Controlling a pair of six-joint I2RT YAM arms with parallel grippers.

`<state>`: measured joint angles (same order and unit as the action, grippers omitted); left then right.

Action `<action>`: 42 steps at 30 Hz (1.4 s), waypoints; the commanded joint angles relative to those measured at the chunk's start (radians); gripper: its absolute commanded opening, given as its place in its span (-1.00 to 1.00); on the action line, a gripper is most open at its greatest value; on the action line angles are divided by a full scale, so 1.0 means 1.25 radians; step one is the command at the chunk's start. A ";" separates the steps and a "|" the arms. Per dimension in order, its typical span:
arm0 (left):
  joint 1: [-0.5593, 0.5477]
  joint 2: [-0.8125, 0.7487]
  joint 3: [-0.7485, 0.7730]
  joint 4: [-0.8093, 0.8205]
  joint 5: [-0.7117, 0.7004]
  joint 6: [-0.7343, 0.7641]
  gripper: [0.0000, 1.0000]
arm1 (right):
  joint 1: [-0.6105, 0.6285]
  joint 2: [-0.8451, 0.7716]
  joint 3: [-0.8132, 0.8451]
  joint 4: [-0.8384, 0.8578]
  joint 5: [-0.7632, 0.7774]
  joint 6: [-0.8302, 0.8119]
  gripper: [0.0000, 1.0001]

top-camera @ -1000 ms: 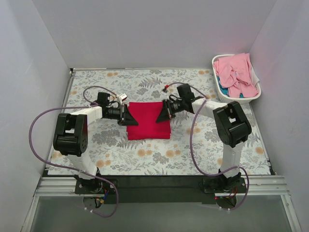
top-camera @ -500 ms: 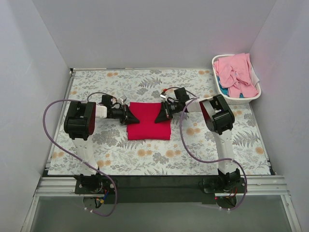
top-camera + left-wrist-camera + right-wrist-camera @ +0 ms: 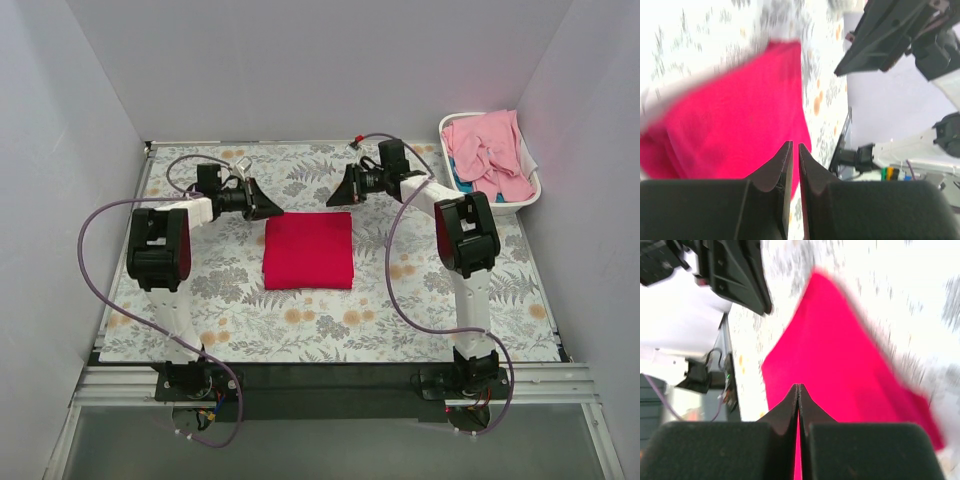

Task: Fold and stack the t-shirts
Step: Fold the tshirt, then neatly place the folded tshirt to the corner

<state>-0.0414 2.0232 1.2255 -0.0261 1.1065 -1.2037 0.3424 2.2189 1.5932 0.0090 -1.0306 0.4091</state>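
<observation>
Crimson t-shirt [image 3: 308, 250], neat flat folded rectangle

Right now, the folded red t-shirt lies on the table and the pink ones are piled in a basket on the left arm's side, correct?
Not quite: the top external view shows the white laundry basket with the pink t-shirts on the right arm's side, at the far corner. The folded red t-shirt does lie on the table.

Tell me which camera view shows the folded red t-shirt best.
The top external view: the red t-shirt lies whole and sharp there, a folded rectangle on the floral table. Both wrist views catch only part of it, blurred and seen at a slant.
</observation>
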 commanded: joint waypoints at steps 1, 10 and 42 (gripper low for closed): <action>-0.007 0.054 0.048 0.104 -0.039 -0.097 -0.84 | 0.006 0.063 0.072 0.047 0.000 0.042 -0.97; -0.007 0.216 0.099 0.168 -0.107 -0.143 -0.86 | -0.025 0.217 0.135 0.076 0.010 0.054 -0.97; -0.535 -0.344 -0.045 -0.355 -1.060 0.011 0.71 | -0.190 -0.533 -0.249 -0.352 0.194 -0.289 0.14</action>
<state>-0.6453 1.5970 1.1584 -0.4305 0.0853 -1.1095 0.1070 1.6089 1.3018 -0.3363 -0.8429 0.1379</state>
